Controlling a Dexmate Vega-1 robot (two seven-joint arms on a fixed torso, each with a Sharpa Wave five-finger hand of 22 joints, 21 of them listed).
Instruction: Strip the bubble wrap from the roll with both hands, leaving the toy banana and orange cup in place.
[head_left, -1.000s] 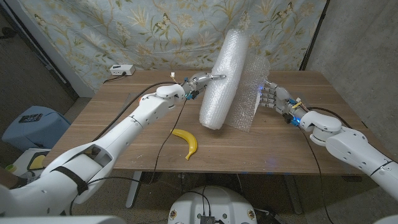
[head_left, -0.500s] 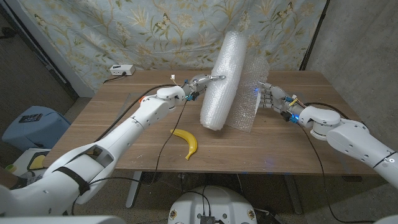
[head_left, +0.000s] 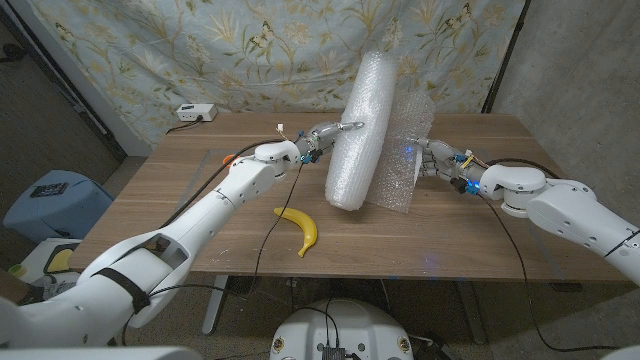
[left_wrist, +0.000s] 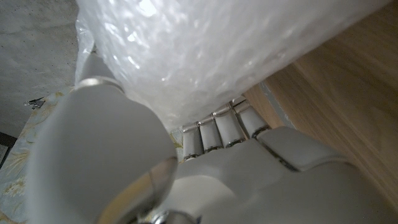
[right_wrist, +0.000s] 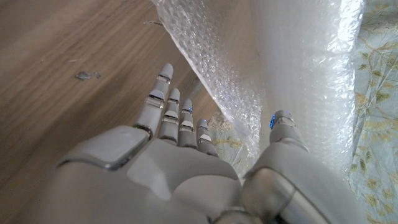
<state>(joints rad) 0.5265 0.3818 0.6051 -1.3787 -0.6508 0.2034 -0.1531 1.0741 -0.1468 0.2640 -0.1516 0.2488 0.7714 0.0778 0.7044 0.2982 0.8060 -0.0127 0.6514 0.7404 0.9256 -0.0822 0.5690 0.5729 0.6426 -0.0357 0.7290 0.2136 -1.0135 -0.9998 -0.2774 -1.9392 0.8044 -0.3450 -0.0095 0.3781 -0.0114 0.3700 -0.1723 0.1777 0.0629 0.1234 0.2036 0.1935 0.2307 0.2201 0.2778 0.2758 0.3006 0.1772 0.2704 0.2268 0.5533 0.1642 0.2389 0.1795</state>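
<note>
The bubble wrap roll (head_left: 358, 130) stands tilted on its end at the table's middle, and a loose sheet (head_left: 405, 152) hangs off its right side. My left hand (head_left: 325, 133) holds the roll's left side, thumb stretched across the wrap; its fingers (left_wrist: 217, 127) lie against the roll (left_wrist: 217, 50). My right hand (head_left: 432, 160) is at the sheet's right edge with its fingers (right_wrist: 168, 109) spread. The sheet's edge (right_wrist: 211, 87) runs between them and the thumb, ungripped. The yellow toy banana (head_left: 300, 229) lies in front of the roll. A small orange bit (head_left: 228, 157) peeks beside my left forearm.
A white box with a cable (head_left: 195, 112) sits at the table's back left corner. A floral curtain hangs behind the table. A blue bin (head_left: 45, 200) stands on the floor at the left. Bare wood (head_left: 450, 235) lies in front of my right arm.
My right hand has moved left, up to the edge of the loose sheet. The roll has shifted slightly right at its base. The left hand stays on the roll.
</note>
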